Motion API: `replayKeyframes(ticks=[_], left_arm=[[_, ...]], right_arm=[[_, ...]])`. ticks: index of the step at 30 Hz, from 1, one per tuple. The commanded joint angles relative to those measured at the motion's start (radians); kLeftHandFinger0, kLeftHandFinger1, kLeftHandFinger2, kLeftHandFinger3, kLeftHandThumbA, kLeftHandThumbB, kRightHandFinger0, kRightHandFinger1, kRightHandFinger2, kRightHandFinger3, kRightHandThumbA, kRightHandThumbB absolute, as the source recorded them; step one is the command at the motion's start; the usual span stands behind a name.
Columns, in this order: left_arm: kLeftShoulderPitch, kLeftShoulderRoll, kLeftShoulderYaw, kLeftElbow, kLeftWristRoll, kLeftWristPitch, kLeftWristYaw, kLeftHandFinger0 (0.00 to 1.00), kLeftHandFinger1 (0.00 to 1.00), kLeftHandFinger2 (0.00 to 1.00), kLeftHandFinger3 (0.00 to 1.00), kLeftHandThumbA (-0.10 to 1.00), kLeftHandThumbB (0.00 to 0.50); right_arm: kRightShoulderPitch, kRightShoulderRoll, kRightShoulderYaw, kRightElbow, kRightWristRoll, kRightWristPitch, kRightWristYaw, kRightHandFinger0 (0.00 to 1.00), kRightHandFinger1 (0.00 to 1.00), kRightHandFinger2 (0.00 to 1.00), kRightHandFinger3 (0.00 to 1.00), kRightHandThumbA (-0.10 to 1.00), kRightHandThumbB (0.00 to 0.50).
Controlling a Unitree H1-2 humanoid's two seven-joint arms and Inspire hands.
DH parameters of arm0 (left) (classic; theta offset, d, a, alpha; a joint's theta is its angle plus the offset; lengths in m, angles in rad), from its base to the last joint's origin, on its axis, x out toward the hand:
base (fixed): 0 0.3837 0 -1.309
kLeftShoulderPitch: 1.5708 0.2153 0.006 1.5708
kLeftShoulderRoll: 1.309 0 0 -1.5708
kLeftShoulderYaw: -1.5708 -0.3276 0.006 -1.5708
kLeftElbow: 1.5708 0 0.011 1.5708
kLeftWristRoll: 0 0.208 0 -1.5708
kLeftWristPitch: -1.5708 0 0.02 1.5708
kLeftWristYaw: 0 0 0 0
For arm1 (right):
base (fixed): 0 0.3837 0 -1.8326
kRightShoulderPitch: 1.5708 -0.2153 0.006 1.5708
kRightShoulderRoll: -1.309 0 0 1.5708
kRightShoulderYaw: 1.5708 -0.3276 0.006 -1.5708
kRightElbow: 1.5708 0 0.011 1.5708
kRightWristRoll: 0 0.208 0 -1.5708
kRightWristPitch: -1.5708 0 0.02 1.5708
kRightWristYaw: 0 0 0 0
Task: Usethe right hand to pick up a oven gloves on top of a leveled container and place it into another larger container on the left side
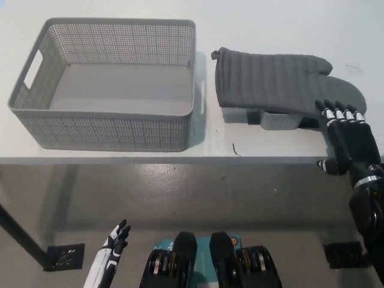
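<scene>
Head view — right hand (347, 137) at oven glove (276, 81)

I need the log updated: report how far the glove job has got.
Nothing is placed yet: the oven glove lies on the low container, and the basket holds nothing. The right hand is open at the glove's right end. The left hand rests low. Grasp, carry and drop remain.
</scene>
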Motion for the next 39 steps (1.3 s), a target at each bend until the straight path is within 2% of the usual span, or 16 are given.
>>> replayKeyframes(ticks=[1,16,23,27,39], left_arm=[[-0.012,0.016,-0.010,-0.008,0.005,-0.039,0.009,1.00,1.00,1.00,1.00,1.00,0.500],[-0.013,0.022,-0.019,-0.002,0.021,-0.039,0.020,1.00,1.00,1.00,1.00,1.00,0.500],[-0.015,0.029,-0.026,-0.002,0.024,-0.039,0.022,1.00,1.00,1.00,1.00,1.00,0.500],[-0.013,0.030,-0.031,-0.002,0.030,-0.039,0.026,1.00,1.00,1.00,1.00,1.00,0.500],[-0.015,0.031,-0.036,0.005,0.032,-0.039,0.026,1.00,1.00,1.00,1.00,1.00,0.500]], right_arm=[[-0.064,-0.030,0.012,0.045,0.002,0.008,-0.051,1.00,1.00,1.00,1.00,1.00,0.289],[-0.054,-0.082,-0.005,-0.170,0.023,0.065,0.035,1.00,1.00,1.00,1.00,1.00,0.304],[-0.059,-0.096,-0.025,-0.236,0.045,0.064,0.044,1.00,1.00,1.00,1.00,1.00,0.291],[-0.076,-0.097,-0.019,-0.213,0.040,0.075,0.056,1.00,1.00,1.00,1.00,1.00,0.307],[-0.141,-0.063,0.001,-0.027,0.048,0.042,-0.025,1.00,1.00,1.00,1.00,1.00,0.306]])
